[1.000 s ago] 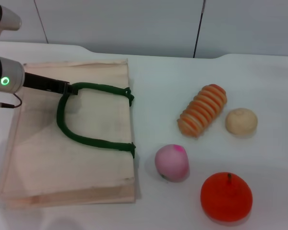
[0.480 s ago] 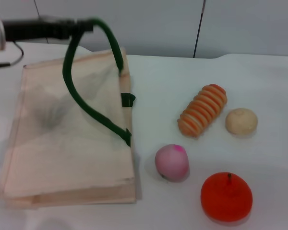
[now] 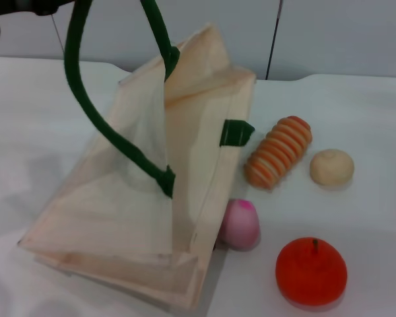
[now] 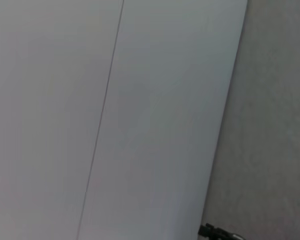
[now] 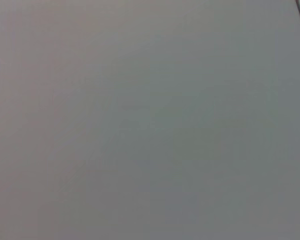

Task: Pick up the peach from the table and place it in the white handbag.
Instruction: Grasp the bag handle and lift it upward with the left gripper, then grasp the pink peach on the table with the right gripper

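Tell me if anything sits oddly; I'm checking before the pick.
The cream cloth handbag is hoisted by one dark green loop handle, tilted and gaping, and its lower edge overlaps the small pink peach, partly covering it. The other foods lie undisturbed.

The white handbag [image 3: 152, 198] has been hoisted, now tilted against the peach [image 3: 241, 224].

The white handbag [image 3: 152, 198] stood tilted at the table's [image 3: 356, 99] left, its handle [image 3: 86, 99] lifted. The peach [image 3: 240, 224] lay touching its right edge. Right of it lay a ridged roll [image 3: 278, 152], a round lump [image 3: 331, 167], and, nearer, a stemmed fruit [image 3: 311, 271].
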Motion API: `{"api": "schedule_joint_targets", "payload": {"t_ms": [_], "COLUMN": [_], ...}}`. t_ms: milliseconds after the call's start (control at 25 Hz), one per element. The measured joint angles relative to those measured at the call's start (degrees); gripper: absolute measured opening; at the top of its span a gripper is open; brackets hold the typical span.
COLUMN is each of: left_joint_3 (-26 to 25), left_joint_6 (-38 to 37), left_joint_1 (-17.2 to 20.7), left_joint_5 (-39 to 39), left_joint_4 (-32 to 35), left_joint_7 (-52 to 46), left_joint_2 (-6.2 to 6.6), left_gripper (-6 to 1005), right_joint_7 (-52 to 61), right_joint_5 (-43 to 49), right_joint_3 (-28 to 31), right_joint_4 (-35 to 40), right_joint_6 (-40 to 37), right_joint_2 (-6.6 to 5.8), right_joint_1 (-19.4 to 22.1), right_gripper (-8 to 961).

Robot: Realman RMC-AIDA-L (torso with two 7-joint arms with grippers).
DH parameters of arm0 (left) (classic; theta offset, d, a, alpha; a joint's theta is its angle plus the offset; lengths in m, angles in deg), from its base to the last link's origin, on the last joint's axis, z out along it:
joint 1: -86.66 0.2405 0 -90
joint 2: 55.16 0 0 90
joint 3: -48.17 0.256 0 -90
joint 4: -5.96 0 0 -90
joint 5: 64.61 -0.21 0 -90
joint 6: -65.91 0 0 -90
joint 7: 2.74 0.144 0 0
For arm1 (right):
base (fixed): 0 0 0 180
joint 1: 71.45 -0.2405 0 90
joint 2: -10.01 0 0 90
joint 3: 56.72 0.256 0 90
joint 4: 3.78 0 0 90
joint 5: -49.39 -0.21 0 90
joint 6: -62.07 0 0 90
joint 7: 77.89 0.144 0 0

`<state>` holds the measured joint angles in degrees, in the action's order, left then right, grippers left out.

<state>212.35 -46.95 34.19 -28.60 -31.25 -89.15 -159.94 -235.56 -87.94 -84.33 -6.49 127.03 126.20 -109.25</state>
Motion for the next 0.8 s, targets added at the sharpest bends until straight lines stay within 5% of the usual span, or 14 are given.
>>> {"api": "schedule_joint_targets", "payload": {"t_ms": [240, 480, 800], "left_joint_3": [0.00, 0.02, 0.09], "left_joint_6": [-3.81, -3.99, -4.10], "left_joint_1": [1.40, 2.78, 2.50], "left_joint_5": [0.05, -0.78, -2.57], "left_joint_4": [-1.79, -4.65, -5.13], "left_joint_7": [-0.51, -2.84, -3.42], "left_joint_2": [0.93, 1.00, 1.32], "left_gripper": [145, 144, 144], "right_joint_7": [4.14, 16.78, 41.92], "right_joint_5": [0.17, 2.76, 31.65], "right_joint_3": [-1.15, -11.78, -19.90], "right_joint_4": [0.15, 5.69, 22.96], "right_joint_6": [-0.01, -0.11, 4.24], "right_joint_2": [-0.18, -0.74, -4.13], "right_joint_1": [0.10, 1.79, 5.34], "right_gripper": [895, 895, 896]}}
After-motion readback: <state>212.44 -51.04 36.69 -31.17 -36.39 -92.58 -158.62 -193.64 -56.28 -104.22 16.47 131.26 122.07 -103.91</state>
